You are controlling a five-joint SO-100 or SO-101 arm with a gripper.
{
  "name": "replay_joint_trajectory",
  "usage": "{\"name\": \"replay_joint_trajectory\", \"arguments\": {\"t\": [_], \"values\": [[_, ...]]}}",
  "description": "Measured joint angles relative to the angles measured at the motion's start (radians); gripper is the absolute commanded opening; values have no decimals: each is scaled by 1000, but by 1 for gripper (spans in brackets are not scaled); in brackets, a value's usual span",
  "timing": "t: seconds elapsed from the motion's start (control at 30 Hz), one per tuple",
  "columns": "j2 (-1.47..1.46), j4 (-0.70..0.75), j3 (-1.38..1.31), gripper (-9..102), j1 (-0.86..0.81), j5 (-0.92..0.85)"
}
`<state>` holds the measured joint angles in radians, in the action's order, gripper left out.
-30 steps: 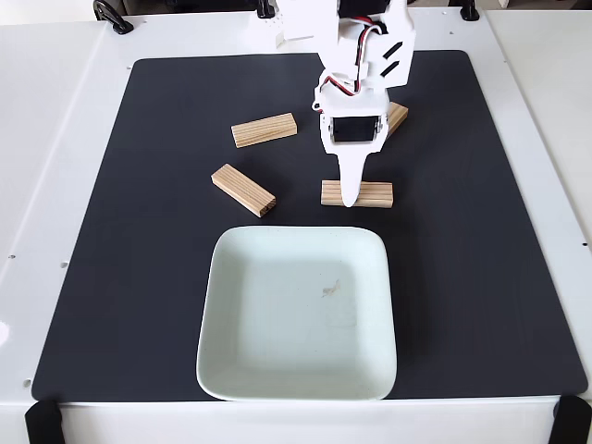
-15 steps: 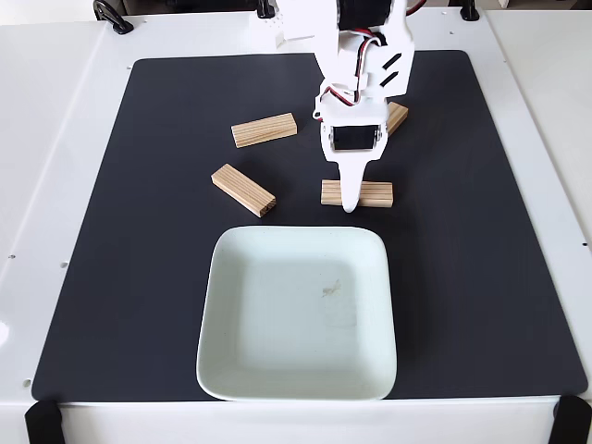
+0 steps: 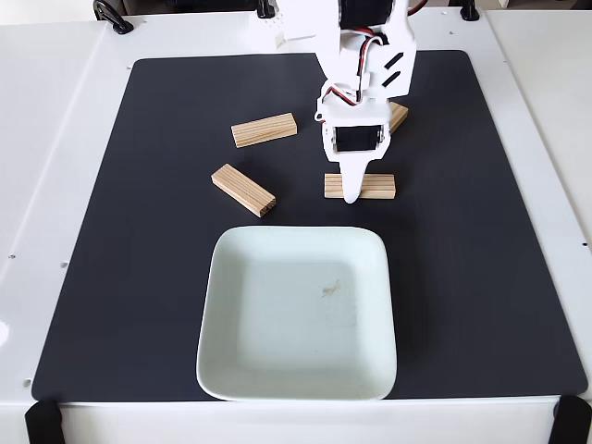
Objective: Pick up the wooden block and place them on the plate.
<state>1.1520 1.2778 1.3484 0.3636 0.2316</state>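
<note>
The white gripper (image 3: pixel 352 191) points straight down from a steeply folded arm, its tapered tip over the middle of a wooden block (image 3: pixel 376 186); whether the fingers clamp it I cannot tell (one finger hides the other). Three more striped-grain blocks lie on the matte black mat (image 3: pixel 481 231). The glossy square plate (image 3: pixel 298 314) sits just below, apart from the block.

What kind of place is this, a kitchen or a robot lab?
Probably a robot practice table, not a kitchen. A white arm's end effector hangs at a wooden block on a black mat, with a plate nearby holding no food, and clamps at the table's edge.
</note>
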Motion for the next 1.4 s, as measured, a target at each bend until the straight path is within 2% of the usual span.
{"name": "replay_joint_trajectory", "arguments": {"t": [0.23,0.47,0.7,0.83,1.03,1.4], "values": [[54,-120,2,0,2,0],[342,-314,31,0,-38,0],[692,-374,216,0,-64,-44],[775,-474,299,0,-91,-81],[640,-598,216,0,-143,-103],[38,-614,-362,0,-189,-127]]}}
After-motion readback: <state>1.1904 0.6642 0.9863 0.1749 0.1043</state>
